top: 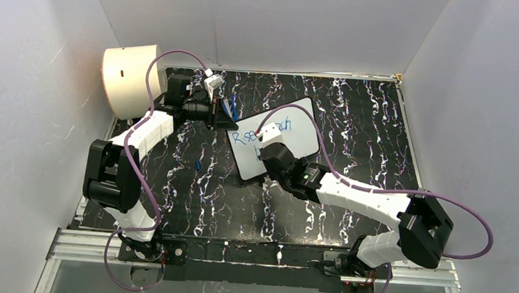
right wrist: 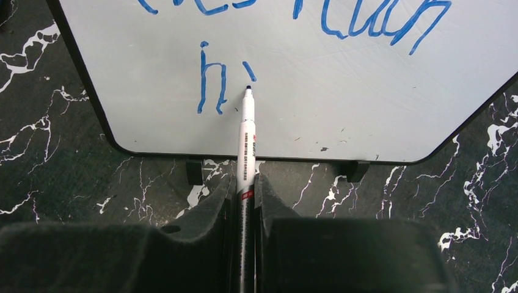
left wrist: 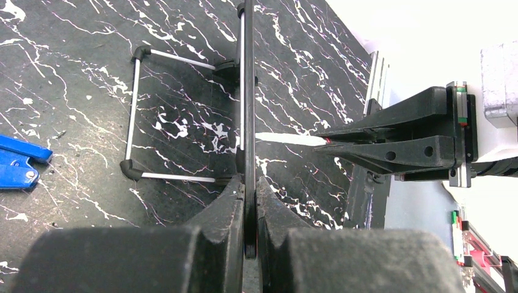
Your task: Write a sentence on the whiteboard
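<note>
- Whiteboard (top: 293, 132) sits centre frame in the top view, propped at a tilt on the black marbled table (top: 370, 127).
- From the left wrist view the board is seen edge-on, a thin black line running up the middle. Its wire stand (left wrist: 131, 110) is at upper left.
- Left gripper (left wrist: 249, 183) is pinched tight on that black rim, fingers pressed right against it.
- Right gripper (right wrist: 246, 183) is clamped hard on a white marker (right wrist: 246, 140), with the barrel poking up between the pads.
- The marker's dark tip sits low on the board, just under a short blue dash. In the left wrist view the tip meets the board face.
- The sentence (right wrist: 366, 21), in blue, runs along the top of the right wrist frame, cut off by the edge. Below it, at lower left of the board, stands an "h" (right wrist: 202, 79).
- Cream drum (top: 132, 80) stands at upper left of the top view, well apart from the board.
- A small blue object (left wrist: 18, 162) lies on the table at the left edge of the left wrist view.
</note>
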Controlling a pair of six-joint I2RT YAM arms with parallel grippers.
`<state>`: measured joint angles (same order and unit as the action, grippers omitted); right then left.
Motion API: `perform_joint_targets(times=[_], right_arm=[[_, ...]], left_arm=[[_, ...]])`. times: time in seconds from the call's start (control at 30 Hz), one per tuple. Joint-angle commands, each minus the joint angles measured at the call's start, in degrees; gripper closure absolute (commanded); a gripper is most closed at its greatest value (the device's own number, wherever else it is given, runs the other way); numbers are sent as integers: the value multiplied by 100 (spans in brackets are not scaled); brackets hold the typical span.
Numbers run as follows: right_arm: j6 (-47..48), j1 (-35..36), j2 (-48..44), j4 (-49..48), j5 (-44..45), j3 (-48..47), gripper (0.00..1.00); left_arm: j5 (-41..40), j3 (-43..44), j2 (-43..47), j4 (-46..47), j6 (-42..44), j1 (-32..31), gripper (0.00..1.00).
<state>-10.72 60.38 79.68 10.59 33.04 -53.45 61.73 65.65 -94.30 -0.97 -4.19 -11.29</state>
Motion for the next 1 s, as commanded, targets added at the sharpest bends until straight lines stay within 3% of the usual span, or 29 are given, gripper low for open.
perform_joint_targets(times=[0.0,0.6,0.97], right_arm=[[-61,-30,135,73,-4,-87,100],[-229,-27,223,515,-238,-198,100],[-134,-35,-118,369,60,-84,100]], left_arm=[[110,106,53,-294,102,-133,100],[111,100,60,-292,102,-134,100],[84,93,68,-298,102,-137,100]])
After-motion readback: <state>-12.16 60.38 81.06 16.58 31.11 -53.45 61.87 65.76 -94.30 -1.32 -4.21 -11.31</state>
